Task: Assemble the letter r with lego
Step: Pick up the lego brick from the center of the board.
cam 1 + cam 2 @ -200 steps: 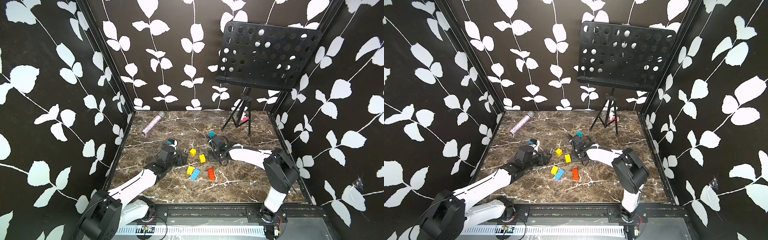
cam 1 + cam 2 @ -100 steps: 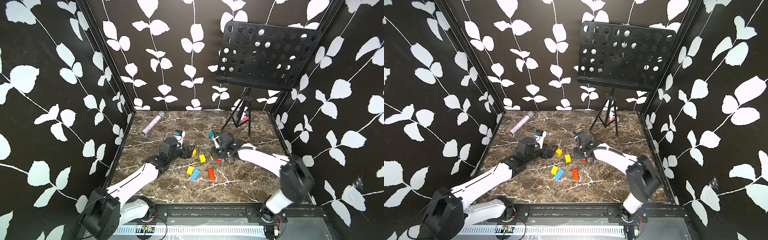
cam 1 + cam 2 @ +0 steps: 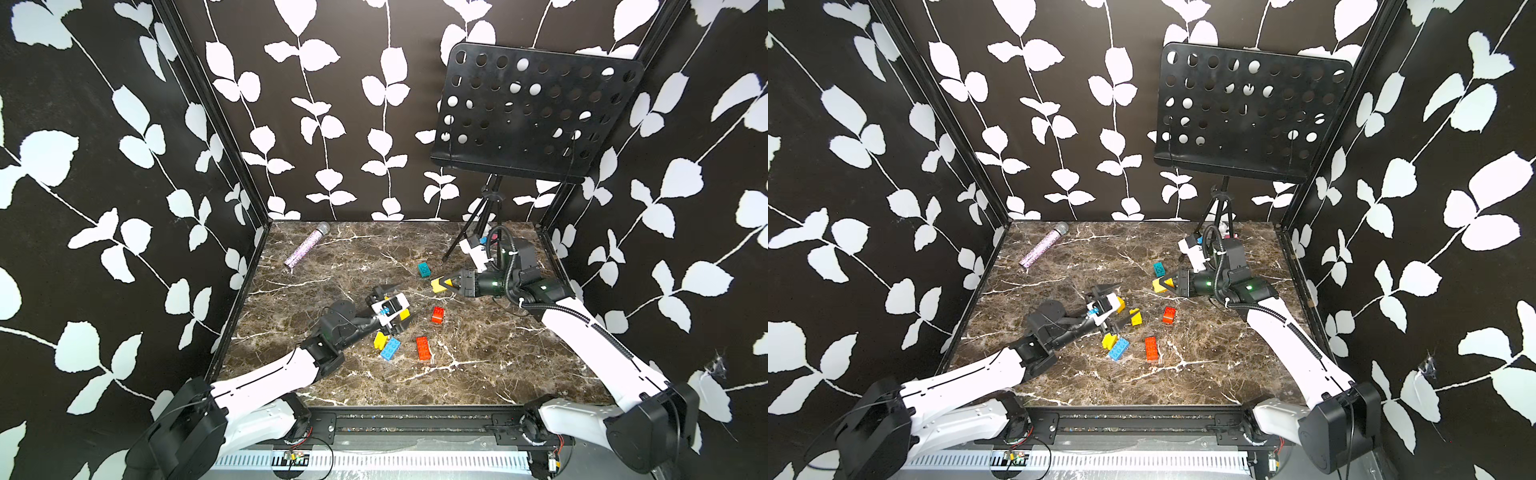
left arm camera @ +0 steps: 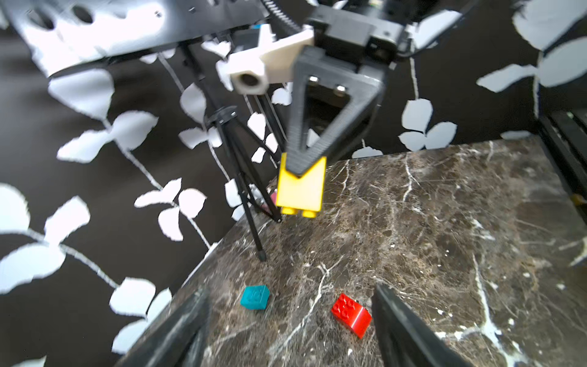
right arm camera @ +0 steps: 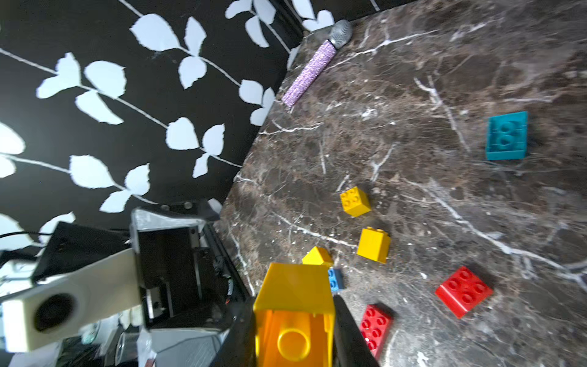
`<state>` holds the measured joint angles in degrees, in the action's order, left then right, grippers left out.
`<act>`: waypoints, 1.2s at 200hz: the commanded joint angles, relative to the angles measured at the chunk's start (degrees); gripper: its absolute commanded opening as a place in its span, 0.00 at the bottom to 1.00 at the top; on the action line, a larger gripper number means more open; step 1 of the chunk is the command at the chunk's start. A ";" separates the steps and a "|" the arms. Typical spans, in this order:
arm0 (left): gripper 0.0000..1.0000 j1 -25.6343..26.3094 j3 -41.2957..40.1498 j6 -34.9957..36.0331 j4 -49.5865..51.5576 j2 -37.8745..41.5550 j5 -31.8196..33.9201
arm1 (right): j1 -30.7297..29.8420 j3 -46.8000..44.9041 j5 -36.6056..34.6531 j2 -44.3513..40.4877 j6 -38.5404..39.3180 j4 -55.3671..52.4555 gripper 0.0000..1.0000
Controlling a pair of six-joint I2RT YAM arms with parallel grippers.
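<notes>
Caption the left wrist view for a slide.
Right claw grips a yellow brick; teal brick and red brick lie on the table.

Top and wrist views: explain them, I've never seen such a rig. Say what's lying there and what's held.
Two white robot arms work over a marble table. Two pictures look down from two overhead cameras; two come from cameras on the arms' wrists. Loose lego lies there: a teal brick, two red bricks, a blue brick, some yellow bricks. Behind are a purple microphone and a music stand. The right fingers pinch a yellow brick; the left fingers are open and empty.
</notes>
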<state>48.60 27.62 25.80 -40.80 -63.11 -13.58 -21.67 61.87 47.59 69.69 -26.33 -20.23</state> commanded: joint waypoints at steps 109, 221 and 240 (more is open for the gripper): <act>0.66 3.26 4.39 -0.49 -16.93 -10.56 -3.29 | -0.04 -3.52 10.37 -3.50 3.24 1.88 0.32; 0.15 4.22 7.06 -0.78 -13.15 -12.49 -4.94 | -1.18 -5.27 10.11 -3.51 3.39 2.70 0.33; 0.02 4.22 6.86 -0.85 -10.02 -10.90 -4.10 | -1.18 -5.29 9.41 -3.18 3.39 2.91 0.38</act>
<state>52.47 32.95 24.64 -54.26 -77.10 -17.43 -22.57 57.25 56.38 66.85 -23.62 -18.96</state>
